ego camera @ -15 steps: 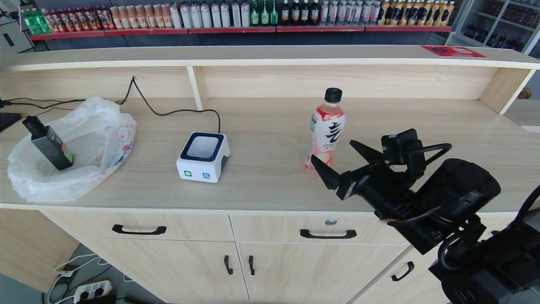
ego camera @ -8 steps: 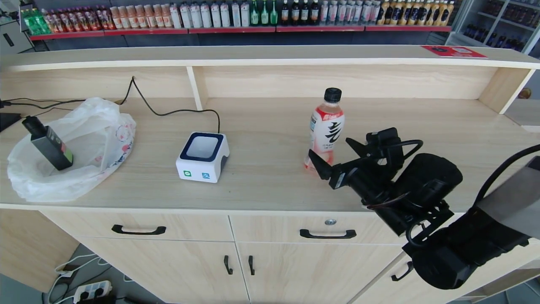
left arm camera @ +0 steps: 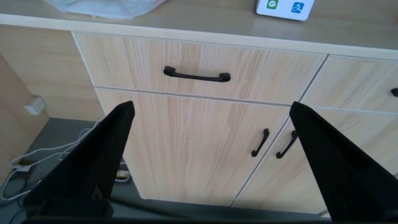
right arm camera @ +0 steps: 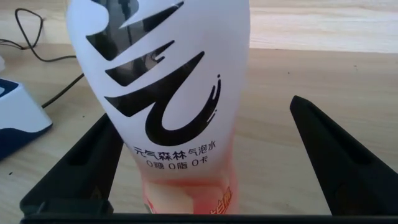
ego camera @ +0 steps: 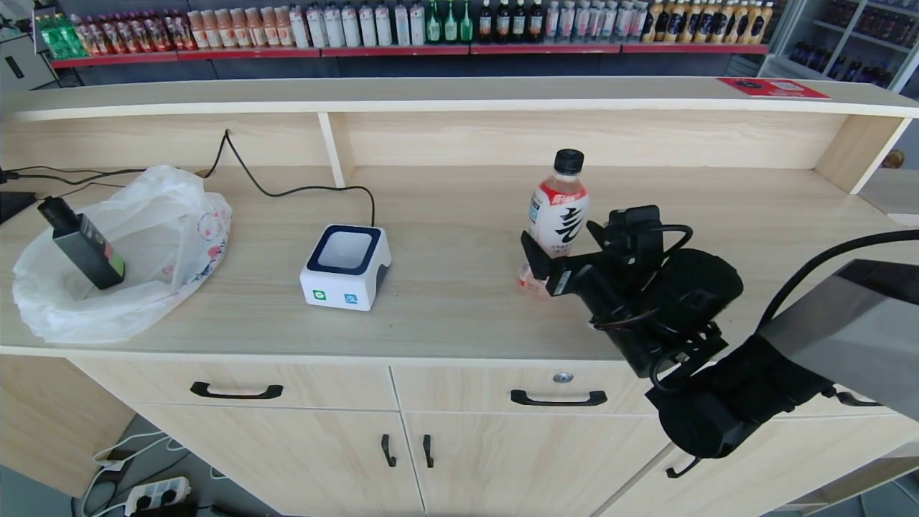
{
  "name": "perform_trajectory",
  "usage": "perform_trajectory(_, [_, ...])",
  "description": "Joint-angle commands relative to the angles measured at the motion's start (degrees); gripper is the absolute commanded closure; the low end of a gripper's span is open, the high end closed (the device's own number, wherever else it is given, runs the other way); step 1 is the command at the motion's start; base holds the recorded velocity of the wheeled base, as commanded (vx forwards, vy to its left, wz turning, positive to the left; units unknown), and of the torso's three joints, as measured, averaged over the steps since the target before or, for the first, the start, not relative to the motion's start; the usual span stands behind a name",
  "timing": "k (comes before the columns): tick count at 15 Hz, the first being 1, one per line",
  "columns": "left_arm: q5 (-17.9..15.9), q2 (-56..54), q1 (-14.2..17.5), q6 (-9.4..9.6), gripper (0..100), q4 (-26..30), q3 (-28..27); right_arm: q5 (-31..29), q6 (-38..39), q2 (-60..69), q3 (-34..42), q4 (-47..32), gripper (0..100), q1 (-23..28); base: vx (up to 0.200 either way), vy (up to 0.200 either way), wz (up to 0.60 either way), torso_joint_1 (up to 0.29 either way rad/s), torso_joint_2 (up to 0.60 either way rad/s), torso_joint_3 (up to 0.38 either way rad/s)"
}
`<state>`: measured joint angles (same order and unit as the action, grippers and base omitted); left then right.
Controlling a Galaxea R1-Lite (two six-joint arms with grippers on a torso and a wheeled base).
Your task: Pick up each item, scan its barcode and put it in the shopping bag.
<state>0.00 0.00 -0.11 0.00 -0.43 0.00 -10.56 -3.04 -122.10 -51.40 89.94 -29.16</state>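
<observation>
A pink drink bottle (ego camera: 558, 215) with a black cap and white label stands upright on the wooden counter (ego camera: 445, 294). My right gripper (ego camera: 567, 248) is open, with one finger on each side of the bottle's lower half. In the right wrist view the bottle (right arm camera: 168, 93) sits between the two black fingers (right arm camera: 81, 168), with a gap only on the right. The white barcode scanner (ego camera: 346, 266) stands at the counter's middle. A white shopping bag (ego camera: 187, 222) lies at the left with a dark green carton (ego camera: 82, 240) in it. My left gripper (left arm camera: 211, 155) hangs open below the counter, facing the cabinet doors.
The scanner's black cable (ego camera: 287, 190) runs back across the counter to the rear wall. A raised shelf (ego camera: 459, 93) borders the counter's far side. Drawers and cabinet doors with black handles (left arm camera: 196, 76) lie under the counter's front edge.
My right gripper has moved forward and left until its open fingers flank the bottle. The bottle, scanner and bag have stayed put.
</observation>
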Motion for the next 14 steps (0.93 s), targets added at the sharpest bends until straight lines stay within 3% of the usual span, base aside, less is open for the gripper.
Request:
perform_trajectory(1, [0.00,0.00,0.02,0.00,0,-0.01,0.00,-0.87,-0.22,-1.21,-1.16,0.06,0,-0.11,0.000,0.000,0.00,0.000,0.00,0.000])
perform_trajectory(5, [0.00,0.09,0.02,0.00,0,-0.01,0.00,-2.45,-0.39,-2.35,-3.18,0.06,0,-2.48,0.000,0.000,0.00,0.000,0.00,0.000])
perform_trajectory(8, [0.00,0.09,0.02,0.00,0,-0.01,0.00,-7.99,-1.01,-3.41,-4.94,0.06,0,-5.38,0.000,0.000,0.00,0.000,0.00,0.000])
perform_trajectory(13, [0.00,0.09,0.02,-0.09,0,-0.01,0.00,-10.27,-2.06,-4.46,-5.82,0.06,0,-5.91,0.000,0.000,0.00,0.000,0.00,0.000])
perform_trajectory(14, [0.00,0.09,0.02,-0.09,0,-0.01,0.00,-12.91,-2.33,-4.81,-6.88,0.06,0,-5.91,0.000,0.000,0.00,0.000,0.00,0.000])
